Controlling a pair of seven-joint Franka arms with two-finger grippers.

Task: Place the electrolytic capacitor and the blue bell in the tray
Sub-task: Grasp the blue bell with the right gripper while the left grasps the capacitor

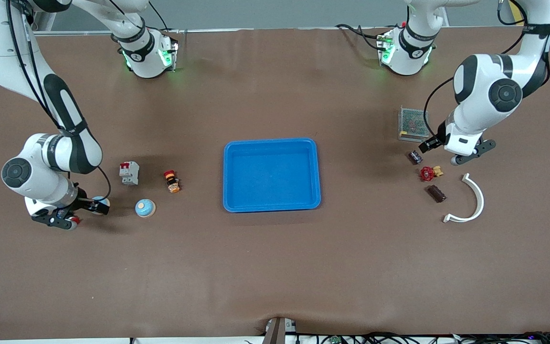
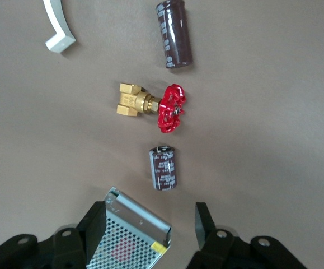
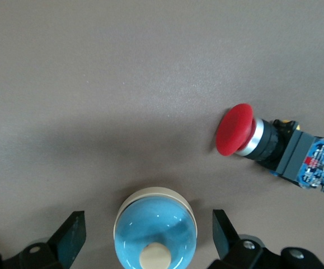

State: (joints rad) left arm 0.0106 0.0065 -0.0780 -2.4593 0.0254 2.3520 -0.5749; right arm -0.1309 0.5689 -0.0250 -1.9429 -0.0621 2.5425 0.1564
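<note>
The blue tray lies mid-table with nothing in it. A blue bell with a cream knob sits toward the right arm's end. My right gripper hangs open beside it; in the right wrist view its fingers stand either side of the bell, apart from it. A short dark electrolytic capacitor lies toward the left arm's end. My left gripper hovers by it, open and holding nothing. A longer capacitor lies nearer the front camera.
A metal mesh box sits under the left gripper's fingers. A red-handled brass valve and a white curved piece lie near the capacitors. A grey circuit breaker and a red push button lie near the bell.
</note>
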